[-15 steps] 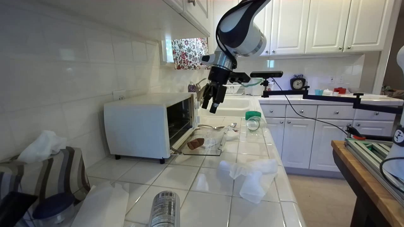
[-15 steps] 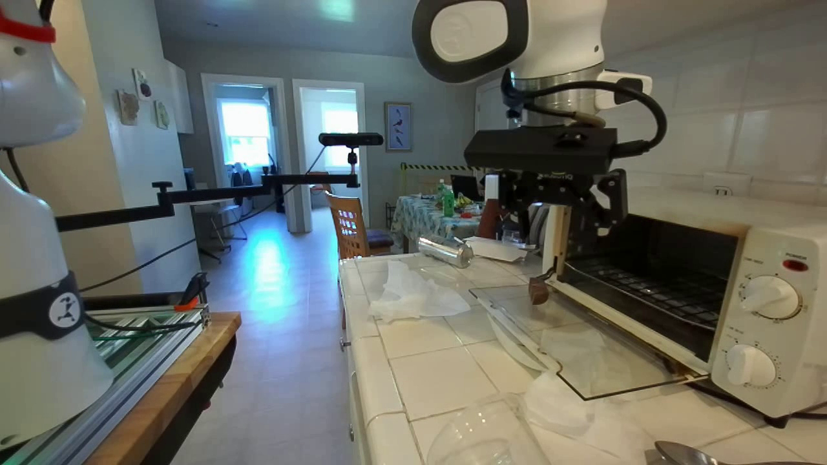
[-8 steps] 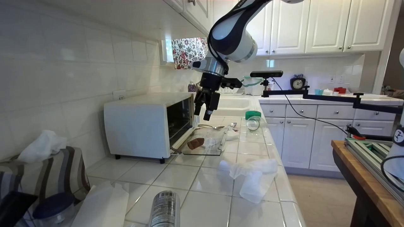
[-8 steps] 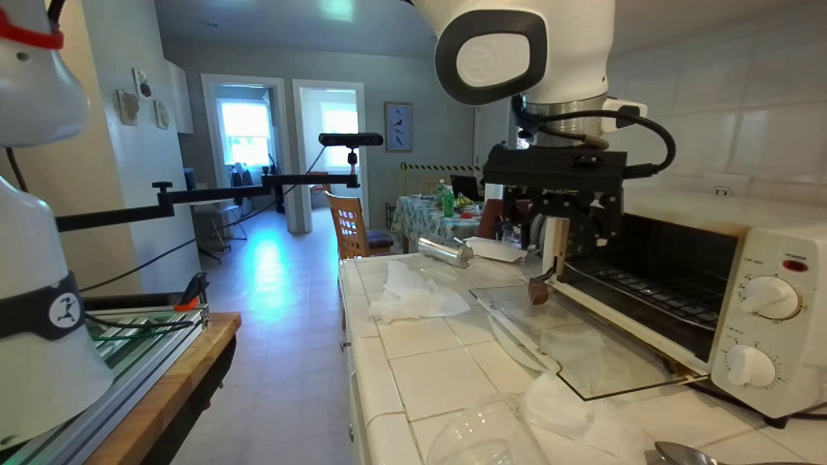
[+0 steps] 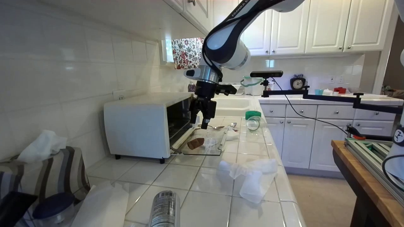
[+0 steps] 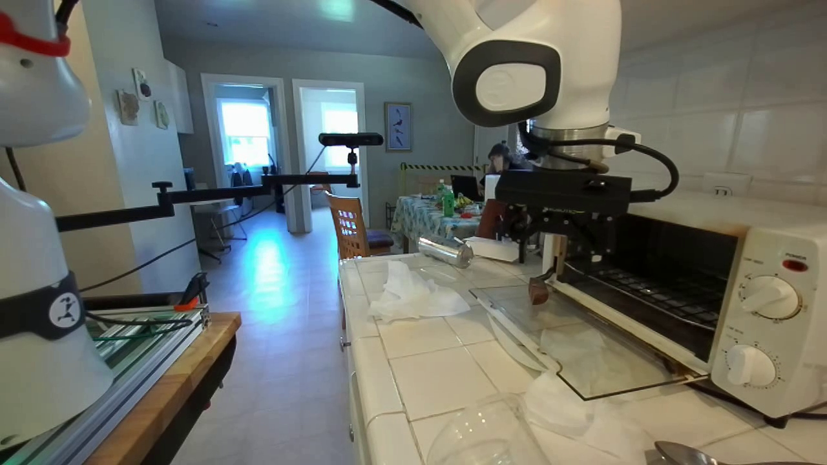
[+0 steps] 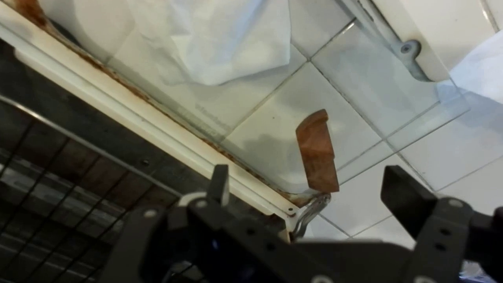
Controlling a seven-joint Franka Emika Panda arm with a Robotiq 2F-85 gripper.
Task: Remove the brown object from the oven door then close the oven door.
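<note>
A: Brown block (image 7: 317,153), where?
B: Lying on the lowered oven door (image 6: 601,361), near one corner, just beside a bent metal arm (image 7: 310,214). Touching? Can't tell.
A: Door?
B: Glass folded down in front of the oven (image 5: 139,126), out over the counter (image 5: 211,183).
A: Fingers (image 7: 404,198)?
B: Spread wide apart, up near the oven's opening, higher than the door, away from the block.
A: Other stuff?
B: Silver can (image 6: 446,250) on its side, crumpled tissue (image 5: 254,186) near the counter's edge.

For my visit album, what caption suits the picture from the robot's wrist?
Looking down past the open gripper: a brown lump lies on the lowered oven door.
</note>
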